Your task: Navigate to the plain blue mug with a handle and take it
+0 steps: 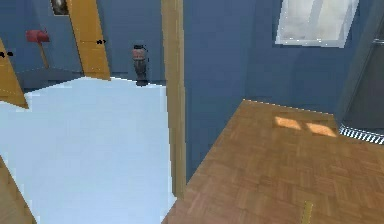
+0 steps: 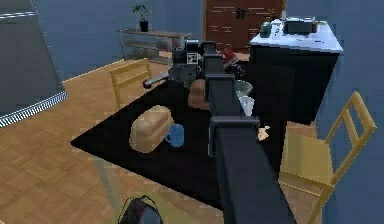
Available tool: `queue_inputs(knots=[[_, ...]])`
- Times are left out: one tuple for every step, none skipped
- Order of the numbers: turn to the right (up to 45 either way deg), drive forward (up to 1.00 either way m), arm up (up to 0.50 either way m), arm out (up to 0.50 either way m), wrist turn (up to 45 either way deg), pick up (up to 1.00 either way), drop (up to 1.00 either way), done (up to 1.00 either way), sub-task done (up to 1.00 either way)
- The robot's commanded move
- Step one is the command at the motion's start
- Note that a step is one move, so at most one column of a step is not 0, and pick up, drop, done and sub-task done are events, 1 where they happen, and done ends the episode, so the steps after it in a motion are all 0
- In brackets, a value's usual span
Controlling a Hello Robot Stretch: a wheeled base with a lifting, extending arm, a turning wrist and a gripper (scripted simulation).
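A small blue mug-like thing (image 2: 176,135) stands on the black table (image 2: 120,140) in the arm side view, right beside a tan bread loaf (image 2: 151,128). The dark arm (image 2: 235,150) rises from the bottom edge across the table. At its far end the gripper (image 2: 156,81) points to the picture's left, above the loaf and the blue thing and farther up the picture. A wooden chair and the tabletop lie behind its fingers, so I cannot tell whether it holds anything.
Wooden chairs (image 2: 128,76) (image 2: 322,150) flank the table. A black cabinet with a white top (image 2: 296,60) stands at the right, a brown door (image 2: 240,15) behind. Ahead, a wooden door post (image 1: 174,95) splits pale blue floor (image 1: 80,140) from wood floor (image 1: 290,170).
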Motion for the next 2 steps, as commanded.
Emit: queue_inputs(knots=[[0.0,0.00,-0.26,0.00,0.0,0.00,0.00,0.00,0.00],[0.0,0.00,0.00,0.00,0.0,1.00,0.00,0.00,0.00]])
